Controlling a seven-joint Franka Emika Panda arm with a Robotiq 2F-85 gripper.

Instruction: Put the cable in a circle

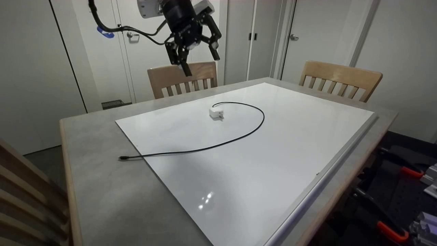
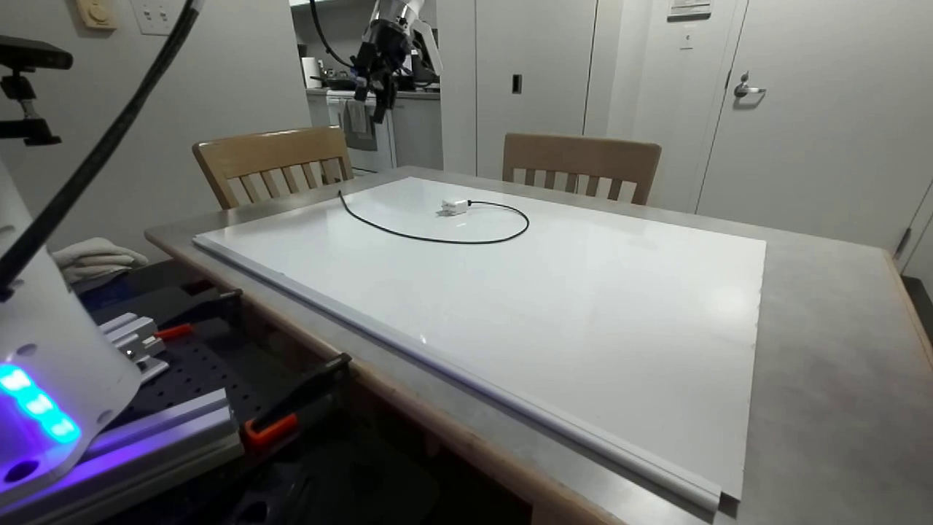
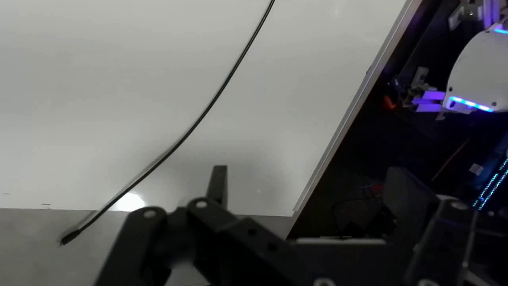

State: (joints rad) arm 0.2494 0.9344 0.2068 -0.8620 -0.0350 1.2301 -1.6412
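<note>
Wrist view: black cable [image 3: 205, 111] cut off at top edge; one finger [image 3: 408, 198] at lower right hard to make out against dark background. In exterior view: nearest chair [image 1: 24, 169] cut off at lower left. One gripper [image 1: 200, 63], upper centre, jaws spread wide, well apart from cable. One white plug block [image 1: 215, 112], three slatted wooden chairs [image 1: 341, 71]. One cable, lying mid-frame on glossy white board [image 1: 293, 143] in smooth open hook; one end meets boxy block, other crosses board's left edge onto mottled grey tabletop [image 1: 92, 177].

In an exterior view, a gray table [image 1: 109, 194] bore a white board [image 1: 273, 150] mid-frame and, at left, the cable's tip [image 1: 124, 158].
</note>
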